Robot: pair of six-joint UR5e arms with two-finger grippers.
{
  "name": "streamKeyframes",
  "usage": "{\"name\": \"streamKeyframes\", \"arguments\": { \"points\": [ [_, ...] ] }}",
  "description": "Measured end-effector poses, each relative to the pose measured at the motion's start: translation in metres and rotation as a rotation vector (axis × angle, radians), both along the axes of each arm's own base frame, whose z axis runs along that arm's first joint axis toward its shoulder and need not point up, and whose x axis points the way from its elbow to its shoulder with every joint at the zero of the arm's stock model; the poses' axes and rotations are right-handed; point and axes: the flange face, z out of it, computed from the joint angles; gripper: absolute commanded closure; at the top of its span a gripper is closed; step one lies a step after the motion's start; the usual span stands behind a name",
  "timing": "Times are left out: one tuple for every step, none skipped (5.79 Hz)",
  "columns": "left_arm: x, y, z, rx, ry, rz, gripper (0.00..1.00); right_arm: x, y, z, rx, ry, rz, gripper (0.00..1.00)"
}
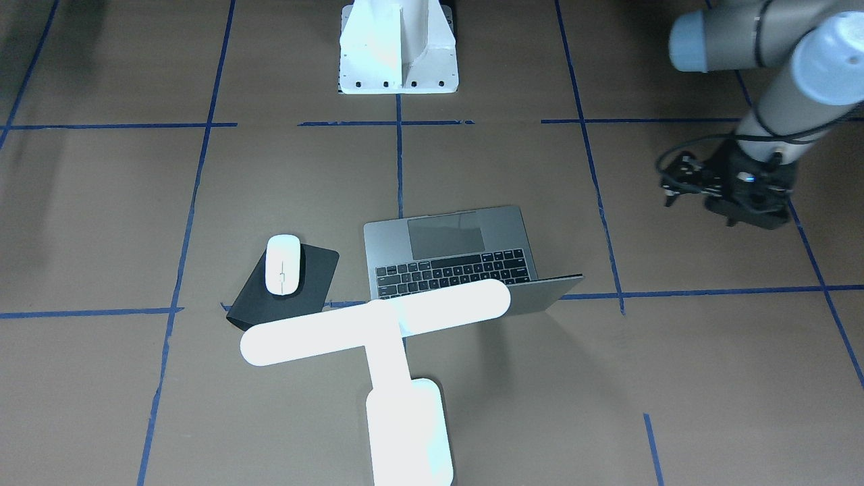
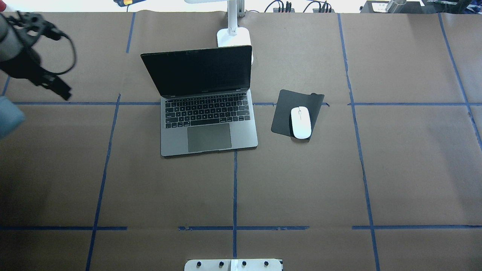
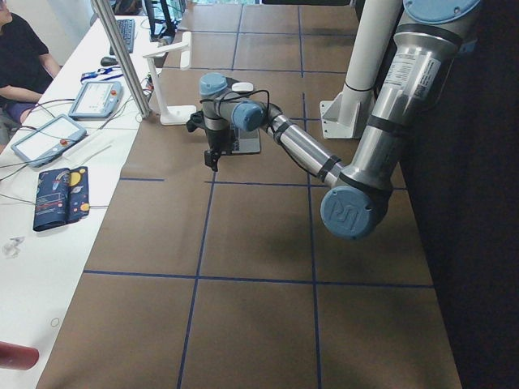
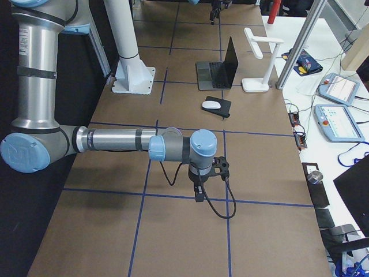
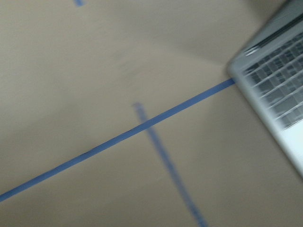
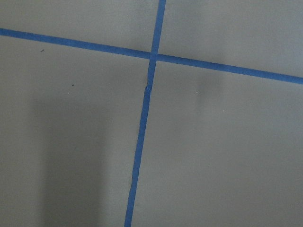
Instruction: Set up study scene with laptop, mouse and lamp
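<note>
The grey laptop [image 2: 209, 124] stands open at the table's middle, its keys towards the robot; it also shows in the front view [image 1: 452, 250]. The white mouse [image 2: 300, 122] lies on a black mouse pad [image 2: 290, 103] to the laptop's right. The white T-shaped lamp [image 1: 378, 324] stands upright just behind the laptop's screen, its base [image 2: 233, 37] on the table. My left gripper [image 2: 60, 89] hangs above the table left of the laptop, open and empty. My right gripper [image 4: 199, 195] shows only in the exterior right view, over bare paper; it is empty, but I cannot tell whether it is open or shut.
The white bolted pedestal [image 1: 398, 47] stands at the robot's edge. Blue tape lines [image 2: 235, 188] cross the brown paper. A side desk with tablets [image 4: 334, 86] and a seated person [image 3: 20, 57] lie beyond the lamp.
</note>
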Motion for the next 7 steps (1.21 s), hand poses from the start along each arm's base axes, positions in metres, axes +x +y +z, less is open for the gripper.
{"name": "streamKeyframes", "arguments": {
  "points": [
    [-0.05,0.004,0.04,-0.007,-0.017,0.005,0.0,0.0,0.0,0.0,0.003,-0.001,0.0,0.0],
    [-0.097,0.01,0.074,-0.01,-0.033,0.0,0.0,0.0,0.0,-0.001,0.004,-0.001,0.0,0.0],
    [-0.132,0.031,0.111,-0.045,-0.049,-0.016,0.0,0.0,0.0,-0.002,0.006,-0.004,0.0,0.0],
    [-0.156,0.055,0.154,-0.117,-0.072,-0.041,0.0,-0.001,0.0,-0.003,0.007,-0.015,0.0,0.0],
    [-0.19,0.069,0.192,-0.191,-0.086,-0.101,0.0,-0.002,0.0,-0.004,0.007,-0.027,-0.001,0.0],
    [-0.227,0.078,0.215,-0.245,-0.054,-0.175,0.0,-0.002,0.0,-0.004,0.007,-0.031,-0.001,0.0],
    [-0.244,0.087,0.227,-0.283,-0.012,-0.214,0.0,-0.002,0.0,-0.004,0.008,-0.033,-0.001,0.0]
  ]
}}
